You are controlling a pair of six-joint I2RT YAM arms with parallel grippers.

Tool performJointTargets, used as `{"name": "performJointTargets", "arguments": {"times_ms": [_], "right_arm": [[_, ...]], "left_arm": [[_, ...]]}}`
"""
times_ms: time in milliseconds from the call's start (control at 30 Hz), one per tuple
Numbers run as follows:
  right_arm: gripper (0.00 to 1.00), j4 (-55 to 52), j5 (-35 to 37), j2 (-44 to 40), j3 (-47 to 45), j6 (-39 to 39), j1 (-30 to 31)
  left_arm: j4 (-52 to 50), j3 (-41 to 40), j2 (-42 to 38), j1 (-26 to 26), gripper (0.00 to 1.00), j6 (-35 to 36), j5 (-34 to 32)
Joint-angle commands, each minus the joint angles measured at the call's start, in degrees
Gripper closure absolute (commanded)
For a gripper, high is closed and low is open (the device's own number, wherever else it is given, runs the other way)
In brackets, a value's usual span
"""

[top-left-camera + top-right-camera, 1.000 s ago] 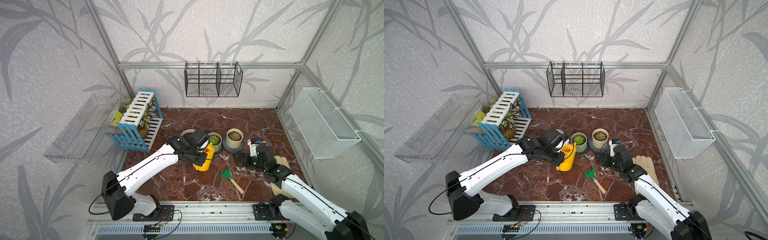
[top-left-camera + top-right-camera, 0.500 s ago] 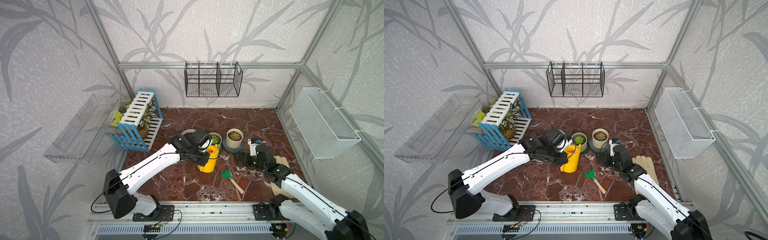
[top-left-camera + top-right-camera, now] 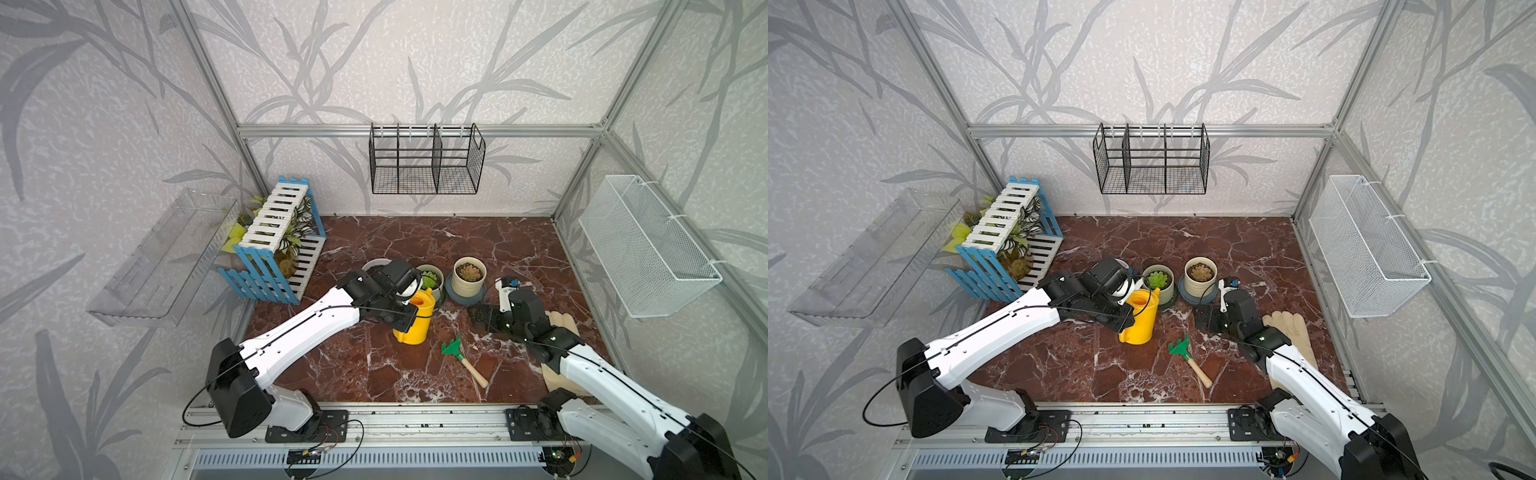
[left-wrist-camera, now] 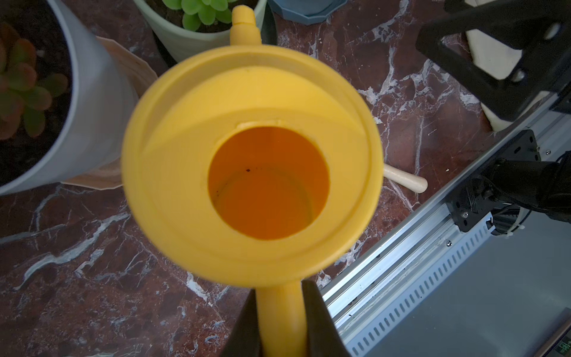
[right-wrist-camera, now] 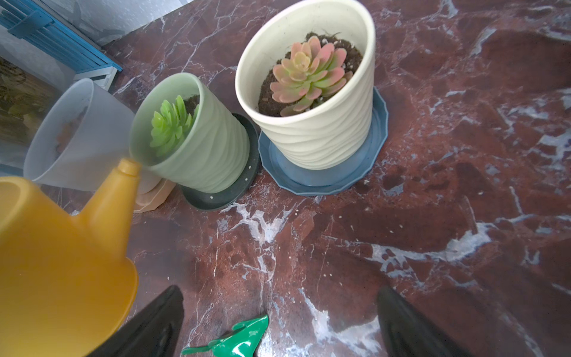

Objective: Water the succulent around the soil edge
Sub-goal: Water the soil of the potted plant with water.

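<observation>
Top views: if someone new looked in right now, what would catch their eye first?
The bright yellow watering can mid-floor, held by its handle in the shut left pincer, spout close to the rim of the pale green pot with the green succulent. Beside it stands the cream pot with a pink-tipped succulent on a blue saucer; the open right pincer sits low near a green rake.

Looks like a robot lab test cell dressed as a garden corner. Aluminium frame (image 3: pixel 311 131) w/ leaf-print wall panels (image 3: pixel 415 62), marble-look floor (image 3: pixel 478 249), metal rail (image 3: pixel 424 417) at the front carrying the arm bases (image 3: pixel 305 424). Props: black wire basket (image 3: pixel 426 162), white mesh basket (image 3: pixel 644 249), clear shelf (image 3: pixel 166 257), and a blue-white picket crate (image 3: pixel 272 224) of plants, prob. fake; too small to tell.
</observation>
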Motion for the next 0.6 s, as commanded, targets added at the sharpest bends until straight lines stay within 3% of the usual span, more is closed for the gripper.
{"name": "performJointTargets", "arguments": {"times_ms": [0, 167, 567], "right_arm": [[0.01, -1.11, 1.31, 0.25, 2.22, -0.67, 0.36], [0.01, -1.3, 1.77, 0.66, 2.66, -0.57, 0.4], [0.01, -0.96, 1.95, 1.94, 3.61, -0.06, 0.35]], "left_arm": [[-1.16, -0.51, -2.77, 1.55, 1.0, 0.41, -2.08], [-2.0, 0.16, -3.34, 2.0, 1.0, 0.93, -2.39], [3.62, -0.48, -2.25, 1.71, 1.0, 1.22, 5.04]]}}
